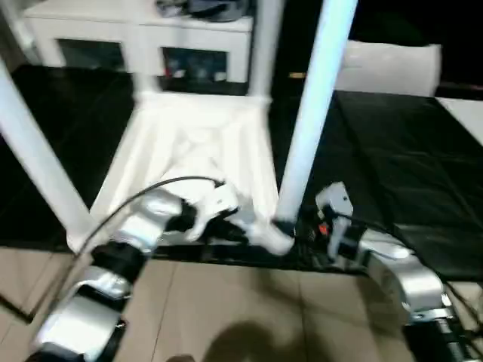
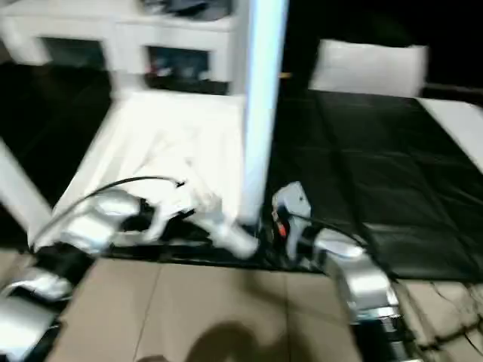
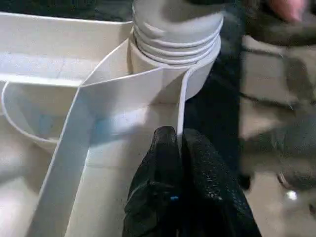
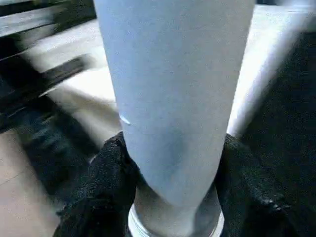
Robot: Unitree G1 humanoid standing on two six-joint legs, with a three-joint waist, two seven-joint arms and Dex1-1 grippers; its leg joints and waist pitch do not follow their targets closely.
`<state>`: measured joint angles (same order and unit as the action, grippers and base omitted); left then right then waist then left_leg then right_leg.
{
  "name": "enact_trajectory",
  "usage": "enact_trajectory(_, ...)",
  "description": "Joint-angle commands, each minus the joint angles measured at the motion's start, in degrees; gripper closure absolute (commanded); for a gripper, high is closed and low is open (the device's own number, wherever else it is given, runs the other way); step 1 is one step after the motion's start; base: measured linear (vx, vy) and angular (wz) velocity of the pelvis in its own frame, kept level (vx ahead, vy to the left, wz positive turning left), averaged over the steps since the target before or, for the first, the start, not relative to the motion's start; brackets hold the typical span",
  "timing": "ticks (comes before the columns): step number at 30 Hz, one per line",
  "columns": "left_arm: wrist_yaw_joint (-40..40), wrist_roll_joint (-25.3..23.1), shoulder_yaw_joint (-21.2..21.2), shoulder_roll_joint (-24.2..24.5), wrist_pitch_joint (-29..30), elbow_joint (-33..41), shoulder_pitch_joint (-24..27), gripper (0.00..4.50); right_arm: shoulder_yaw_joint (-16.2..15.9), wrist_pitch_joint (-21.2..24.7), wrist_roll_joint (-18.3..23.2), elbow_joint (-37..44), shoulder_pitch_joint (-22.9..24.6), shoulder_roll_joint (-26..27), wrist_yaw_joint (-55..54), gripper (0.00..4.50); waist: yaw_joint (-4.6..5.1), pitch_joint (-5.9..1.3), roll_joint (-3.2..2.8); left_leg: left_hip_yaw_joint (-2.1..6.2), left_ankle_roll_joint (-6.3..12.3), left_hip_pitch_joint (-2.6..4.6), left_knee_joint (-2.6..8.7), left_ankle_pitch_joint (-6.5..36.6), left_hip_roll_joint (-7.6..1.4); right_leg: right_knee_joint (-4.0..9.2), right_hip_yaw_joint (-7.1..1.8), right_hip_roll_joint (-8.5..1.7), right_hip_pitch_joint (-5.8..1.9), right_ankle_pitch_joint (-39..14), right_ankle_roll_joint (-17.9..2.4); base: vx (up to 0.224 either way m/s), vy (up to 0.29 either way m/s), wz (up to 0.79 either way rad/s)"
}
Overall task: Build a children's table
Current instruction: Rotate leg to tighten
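The table top [image 1: 189, 162] is plain white, its ribbed underside showing pale shadowed lines; the legs [image 1: 313, 105] are white too, with a faint bluish sheen. Under them lies a black mat [image 1: 400, 166] — past its edge, beige tiled floor [image 1: 249, 317] with darker grout lines. Both grippers' fingers [image 3: 170, 163] are black with a fine dotted texture; the forearms [image 1: 404, 275] are silver — a small red spot [image 1: 322, 228] by the right gripper. The cabinet [image 1: 136, 34] is white with dark openings.

beige tiled floor [image 1: 226, 302]; black mat [image 1: 392, 166]; white cabinet [image 1: 143, 38] behind.

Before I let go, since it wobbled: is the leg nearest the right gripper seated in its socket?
Not fully: the leg stands upright in the corner socket, with threads showing above the rim.
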<state>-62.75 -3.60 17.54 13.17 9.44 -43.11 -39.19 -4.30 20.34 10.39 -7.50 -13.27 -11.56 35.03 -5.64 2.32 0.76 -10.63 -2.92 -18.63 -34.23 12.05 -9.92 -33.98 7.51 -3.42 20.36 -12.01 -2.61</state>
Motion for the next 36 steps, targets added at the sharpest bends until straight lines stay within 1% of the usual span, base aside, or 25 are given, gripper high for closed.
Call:
enact_trajectory(1, 12.70, 1.41, -3.42, -4.42, 2.83, -0.97, -3.14, 4.50, -6.43, 3.06, -0.35, -1.09, -0.20, 6.61, -3.56, 2.54, 0.51, -1.89, -0.19, 2.94, -0.39, 0.99, 4.51, 18.44, -3.96, 8.01, -3.27, -7.62, -0.90, -33.75, -0.30, 0.000, 0.000, 0.00)
enact_trajectory(2, 13.61, 1.39, -3.76, -4.75, 3.08, -1.06, -3.27, 4.50, -6.14, 3.19, -0.47, -1.42, -0.40, 7.32, -4.83, 2.54, 0.83, -1.79, -0.29, 2.92, -0.47, 1.25, 4.52, 19.31, -4.03, 8.15, -3.23, -7.56, -0.69, -33.98, -0.49, 0.000, 0.000, 0.00)
enact_trajectory(3, 15.47, 1.31, -4.38, -5.30, 3.42, -1.30, -3.52, 4.50, -5.69, 3.29, -0.75, -2.04, -0.77, 8.45, -6.93, 2.54, 1.26, -1.79, -0.23, 3.19, -0.68, 1.31, 4.56, 20.70, -4.07, 8.34, -2.82, -7.72, -1.02, -34.29, -0.36, 0.000, 0.000, 0.00)
enact_trajectory(4, 17.79, 1.24, -5.15, -6.00, 4.04, -1.60, -3.91, 4.50, -4.85, 3.37, -1.59, -3.53, -1.77, 10.32, -10.53, 2.54, 1.36, -1.96, -0.44, 3.33, -0.80, 1.09, 4.70, 20.66, -4.25, 8.08, -2.81, -7.80, -1.35, -33.22, -0.50, 0.000, 0.000, 0.00)
enact_trajectory(5, 20.04, 1.13, -5.88, -6.43, 4.15, -1.97, -4.33, 4.50, -3.42, 3.76, -1.91, -5.31, -3.09, 12.28, -14.33, 2.54, 1.80, -2.24, -0.45, 3.70, -0.85, 0.23, 5.31, 19.82, -4.69, 7.42, -2.96, -7.72, -1.99, -28.44, -0.94, 0.000, 0.000, 0.00)
enact_trajectory(7, 22.81, 0.65, -6.75, -6.96, 4.48, -2.27, -4.83, 4.50, -1.11, 4.27, -2.70, -7.71, -5.04, 15.22, -20.32, 2.54, 2.15, -2.29, -0.64, 3.56, -1.36, 0.54, 5.39, 19.76, -4.73, 7.03, -3.27, -7.90, -1.28, -26.02, -2.60, 0.000, 0.000, 0.00)
enact_trajectory(8, 23.88, 0.18, -7.02, -6.90, 4.32, -2.31, -5.01, 4.50, 0.64, 3.76, -2.70, -9.15, -6.40, 16.91, -23.11, 2.54, 2.38, -2.43, -0.38, 3.47, -1.50, 0.42, 5.21, 18.86, -4.56, 6.81, -3.45, -8.11, -1.42, -24.68, -3.56, 0.000, 0.000, 0.00)
enact_trajectory(9, 23.50, -0.14, -6.83, -6.51, 4.14, -2.02, -4.91, 4.50, 1.48, 2.96, -2.52, -9.73, -7.01, 17.61, -23.93, 1.98, 2.40, -2.52, -0.40, 3.33, -1.01, 0.13, 5.18, 16.78, -4.48, 6.54, -3.66, -8.13, -1.57, -22.65, -4.19, 0.000, 0.000, 0.00)
enact_trajectory(11, 23.14, -0.43, -6.63, -6.04, 3.91, -1.78, -4.78, 4.50, 1.90, 1.87, -2.33, -10.12, -7.46, 17.91, -24.02, 1.84, 2.35, -2.47, -0.37, 3.02, -0.32, 0.02, 5.12, 15.01, -4.55, 6.30, -4.00, -8.13, -1.42, -20.25, -4.93, 0.000, 0.000, 0.00)
enact_trajectory(13, 21.57, -1.17, -5.89, -4.64, 3.02, -1.02, -4.22, 4.50, 2.77, 0.35, -1.85, -9.47, -7.62, 18.35, -23.54, 1.66, 2.57, -2.65, -0.31, 3.08, 0.57, -0.69, 5.22, 13.05, -4.67, 5.63, -4.00, -8.04, -1.89, -18.46, -5.56, 0.000, 0.000, 0.00)
enact_trajectory(15, 18.89, -1.15, -5.36, -2.71, 2.72, 0.35, -3.17, 4.50, 2.32, -1.28, -1.28, -7.18, -6.46, 16.38, -20.12, 1.47, 2.58, -3.29, -0.31, 2.87, 1.19, -1.02, 4.78, 9.21, -4.60, 4.89, -4.24, -8.19, -2.27, -12.85, -6.52, 0.000, 0.000, 0.00)
enact_trajectory(16, 17.89, -1.07, -5.15, -2.18, 2.64, 0.77, -2.86, 4.50, 2.25, -1.59, -1.24, -6.41, -6.04, 15.70, -19.23, 1.41, 2.45, -3.80, 0.02, 2.73, 2.73, -1.48, 4.40, 3.91, -4.50, 3.57, -4.35, -8.11, -2.66, -4.86, -8.02, 0.000, 0.000, 0.00)
enact_trajectory(17, 17.14, -0.95, -5.00, -1.75, 2.05, 1.08, -2.56, 4.50, 2.28, -2.13, -1.31, -5.76, -5.65, 15.10, -18.30, 1.32, 2.45, -3.87, 0.03, 2.59, 3.79, -1.65, 4.25, 1.61, -4.36, 3.22, -4.29, -7.89, -2.54, -1.52, -8.55, 0.000, 0.000, 0.00)
enact_trajectory(18, 16.07, -0.79, -4.80, -1.19, 1.51, 1.48, -2.17, 4.50, 2.40, -2.64, -1.28, -4.96, -5.16, 14.23, -17.10, 1.11, 2.33, -4.25, 0.17, 2.34, 7.02, -2.09, 3.30, -4.36, -3.94, 1.77, -4.43, -7.71, -2.27, 9.37, -10.72, 0.059, -0.036, 0.02)
enact_trajectory(19, 14.60, -0.62, -4.53, -0.48, 1.30, 1.98, -1.70, 4.50, 2.59, -2.97, -1.04, -4.07, -4.57, 13.07, -15.78, 1.11, 2.19, -4.32, 0.22, 2.27, 8.06, -2.01, 3.15, -5.39, -3.88, 1.47, -4.40, -7.70, -2.20, 11.92, -11.32, 0.059, -0.036, 0.02)
enact_trajectory(20, 12.68, -0.60, -3.97, 0.40, 0.17, 2.51, -1.13, 4.50, 2.75, -3.37, -0.56, -3.10, -3.95, 11.66, -13.91, 0.96, 2.10, -4.35, 0.34, 2.28, 9.87, -2.40, 2.94, -6.60, -3.72, 1.08, -4.25, -7.68, -2.32, 14.65, -11.78, 0.053, -0.036, 0.00)
enact_trajectory(21, 10.76, -0.31, -3.64, 1.08, -0.90, 3.00, -0.58, 4.50, 2.83, -3.85, -0.13, -2.14, -3.39, 10.24, -11.97, 0.88, 2.12, -4.36, 0.87, 2.16, 10.64, -2.62, 2.80, -6.34, -3.60, 1.11, -4.16, -7.60, -2.32, 14.75, -11.62, 0.000, 0.000, 0.00)
enact_trajectory(22, 8.60, 0.14, -3.35, 1.95, -1.48, 3.65, 0.15, 4.50, 3.14, -4.42, 0.25, -1.10, -2.77, 8.18, -9.59, 0.78, 1.62, -3.98, 0.45, 1.98, 10.67, -2.67, 2.81, -3.61, -3.66, 1.83, -3.94, -7.66, -2.14, 9.53, -10.18, 0.000, 0.000, 0.00)
enact_trajectory(23, 8.14, 0.25, -3.30, 2.14, -1.55, 3.80, 0.31, 4.50, 3.22, -4.53, 0.32, -0.88, -2.63, 7.72, -9.08, 0.78, 1.62, -3.98, 0.45, 1.98, 10.67, -2.67, 2.81, -3.61, -3.66, 1.83, -3.94, -7.66, -2.14, 9.53, -10.18, 0.000, 0.000, 0.00)
enact_trajectory(24, 4.36, 0.01, -1.74, 3.98, -3.68, 4.69, 1.32, 4.50, 3.61, -5.17, 1.43, 0.34, -1.99, 4.53, -4.65, 0.68, 1.13, -3.61, 0.56, 1.91, 9.34, -2.41, 3.03, -0.43, -3.91, 2.65, -3.88, -7.48, -2.00, 2.11, -8.28, 0.000, 0.000, 0.00)
enact_trajectory(27, -0.70, -0.44, 0.34, 6.70, -6.82, 5.24, 2.27, 4.50, 3.43, -5.67, 2.57, 2.00, -1.21, -0.56, 1.81, 0.36, 1.09, -3.16, 0.61, 1.82, 7.14, -1.99, 3.46, 2.98, -4.24, 3.58, -3.87, -7.04, -1.58, -6.94, -6.25, 0.000, 0.000, 0.00)
enact_trajectory(28, -1.86, -0.63, 0.81, 7.47, -7.14, 5.36, 2.44, 4.50, 3.19, -5.57, 2.96, 2.66, -0.90, -2.20, 3.95, 0.28, 0.79, -3.05, 0.39, 1.94, 6.14, -1.77, 3.64, 4.34, -4.44, 3.85, -3.92, -7.18, -1.47, -10.17, -5.47, 0.000, 0.000, 0.00)
enact_trajectory(34, -11.34, 0.29, 2.36, 11.04, -11.37, 6.26, 3.17, 4.50, 0.38, -4.52, 5.97, 5.41, 0.31, -11.36, 17.81, 0.03, 0.05, -2.56, 0.75, 2.04, 3.45, -0.88, 4.20, 8.86, -4.72, 4.68, -4.14, -7.57, -1.23, -16.48, -5.06, 0.000, 0.000, 0.00)
enact_trajectory(35, -12.69, 0.41, 2.72, 11.52, -12.10, 6.35, 3.19, 4.50, -0.44, -4.41, 6.35, 5.68, 0.33, -12.46, 20.19, 0.03, -0.05, -2.64, 0.77, 2.06, 3.37, -0.91, 4.17, 8.80, -4.67, 4.66, -4.13, -7.61, -1.37, -16.40, -5.08, 0.000, 0.000, 0.00)
enact_trajectory(36, -15.56, 0.73, 3.61, 12.32, -13.19, 6.68, 3.30, 4.50, -1.62, -3.91, 7.27, 5.92, 0.07, -13.72, 23.98, 0.03, -0.09, -2.74, 1.17, 2.05, 3.57, -1.05, 4.14, 7.74, -4.73, 4.38, -4.23, -7.57, -1.47, -14.88, -5.25, 0.000, 0.000, 0.00)
